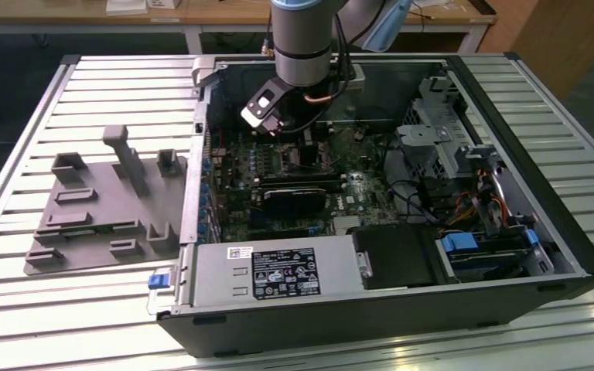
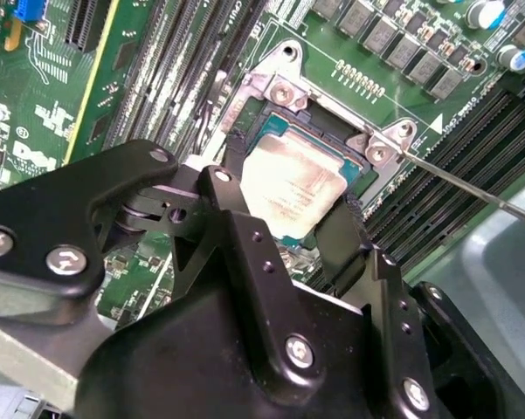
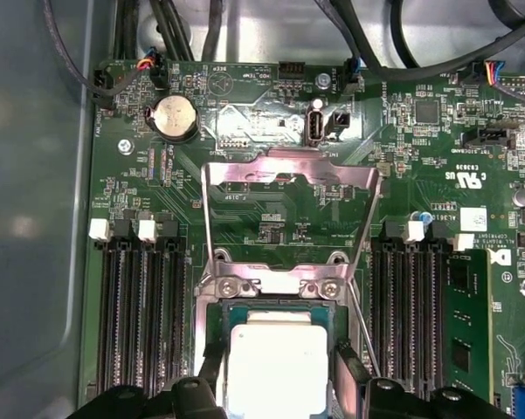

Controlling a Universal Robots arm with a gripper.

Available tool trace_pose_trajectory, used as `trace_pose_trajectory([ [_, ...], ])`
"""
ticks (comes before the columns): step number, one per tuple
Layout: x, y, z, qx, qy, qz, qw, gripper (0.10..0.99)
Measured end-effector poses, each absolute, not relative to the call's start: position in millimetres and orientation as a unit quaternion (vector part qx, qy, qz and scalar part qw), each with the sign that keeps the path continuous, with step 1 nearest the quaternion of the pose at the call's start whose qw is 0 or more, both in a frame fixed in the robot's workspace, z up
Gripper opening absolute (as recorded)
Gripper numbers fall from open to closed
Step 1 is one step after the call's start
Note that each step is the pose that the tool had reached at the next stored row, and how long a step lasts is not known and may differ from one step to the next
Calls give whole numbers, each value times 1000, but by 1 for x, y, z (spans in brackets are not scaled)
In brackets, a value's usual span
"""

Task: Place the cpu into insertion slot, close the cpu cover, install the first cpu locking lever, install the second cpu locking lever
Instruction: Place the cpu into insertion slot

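Observation:
The cpu (image 3: 275,362), a flat square chip with a pale silvery top, lies level in the insertion slot (image 3: 271,305) on the green board. My gripper (image 3: 278,371) straddles it, with one black finger (image 2: 236,166) by one edge and the other by the opposite edge, open around the chip. The cpu cover (image 3: 288,175), a thin silvery frame, is swung open and lies back beyond the slot. A thin wire locking lever (image 2: 463,179) sticks out to the side, unlatched. In the exterior view the gripper (image 1: 295,147) reaches down into the open computer case.
Black memory slots (image 3: 144,323) flank the socket on both sides, and a coin battery (image 3: 175,118) sits beyond the cover. In the case are a black card (image 1: 297,197), a power supply (image 1: 276,274) and a drive cage (image 1: 452,147). A grey fixture (image 1: 101,209) stands on the slatted table.

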State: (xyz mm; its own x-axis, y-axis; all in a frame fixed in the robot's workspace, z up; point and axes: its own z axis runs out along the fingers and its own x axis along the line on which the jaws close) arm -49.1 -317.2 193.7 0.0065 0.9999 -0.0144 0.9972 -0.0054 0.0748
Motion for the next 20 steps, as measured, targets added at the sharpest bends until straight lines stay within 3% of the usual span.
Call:
trace_pose_trajectory([
  [20, -49, -317, 220, 709, 704, 21, 32, 600],
])
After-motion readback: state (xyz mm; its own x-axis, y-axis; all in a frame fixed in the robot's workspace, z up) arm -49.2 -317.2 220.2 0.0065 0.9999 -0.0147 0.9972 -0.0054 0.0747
